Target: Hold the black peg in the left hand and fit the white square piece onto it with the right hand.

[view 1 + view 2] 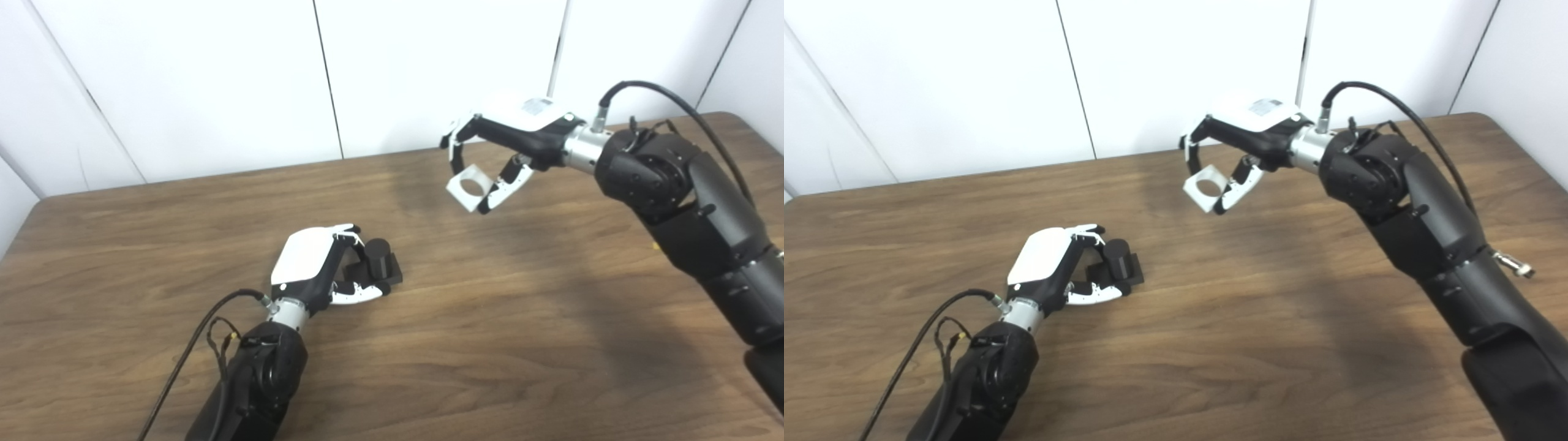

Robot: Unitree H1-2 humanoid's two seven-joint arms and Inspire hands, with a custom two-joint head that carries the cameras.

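Nearest the camera, the left hand (318,263) lay low on the bench (490,343), its fingers and thumb curled round the black peg (378,256). The peg stood upright on its square black base, which rested flat on the wood, with the thumb lying along the base's near edge. The round top of the peg was clear of the fingers and open from above.

Farther back and to the right, the right hand (502,144) hung well above the bench, closed on the white square piece (470,187), pinched between fingers on one side and thumb on the other. The piece was tilted, its round hole facing partly toward the camera rather than straight down. It was well apart from the peg, higher and farther away.

The step in hand appeared to be the carry of the white piece across to the peg. Doing it well would likely mean keeping the left hand's hold steady so the peg stays vertical, and turning the right wrist until the hole faces down and sits square over the peg's top before any descent. The pinch sat at the piece's edges, so the hole looked free; the fingers around the peg's side could get in the way as the piece slides down, so a slow lowering seemed wise.
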